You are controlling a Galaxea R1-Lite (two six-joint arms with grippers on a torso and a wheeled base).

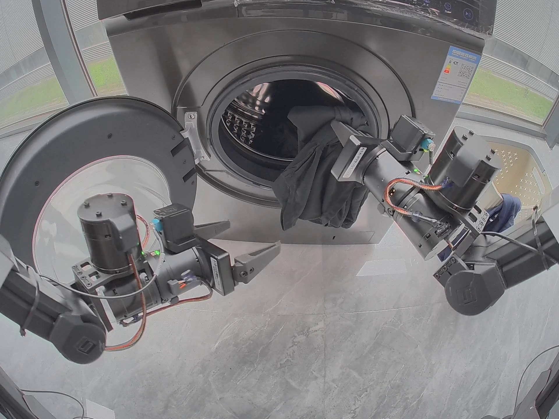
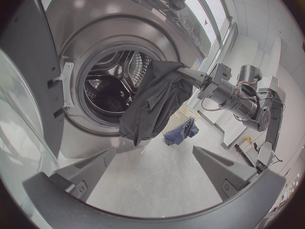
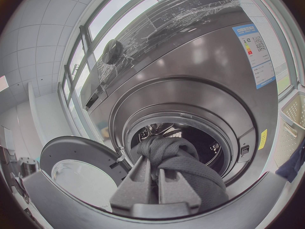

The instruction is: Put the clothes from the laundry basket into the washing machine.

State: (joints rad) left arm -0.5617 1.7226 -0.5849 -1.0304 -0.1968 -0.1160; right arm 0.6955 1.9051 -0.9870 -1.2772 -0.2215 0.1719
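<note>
Garment (image 1: 314, 187) from R gripper (image 3: 154, 170) drapes washer mouth (image 1: 253, 129); door (image 1: 87, 126) open, basket (image 1: 524, 170) beside.

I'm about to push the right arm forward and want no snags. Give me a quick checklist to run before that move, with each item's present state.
1. The washer door swung clear of the opening: ok.
2. The right claw shut on the dark garment: ok.
3. The garment inside the drum: not ok; most of it hangs outside, below the opening's rim.
4. The left claw open, low, apart from the garment: ok.
5. The laundry basket emptied: not ok; a blue garment hangs over its rim.
</note>
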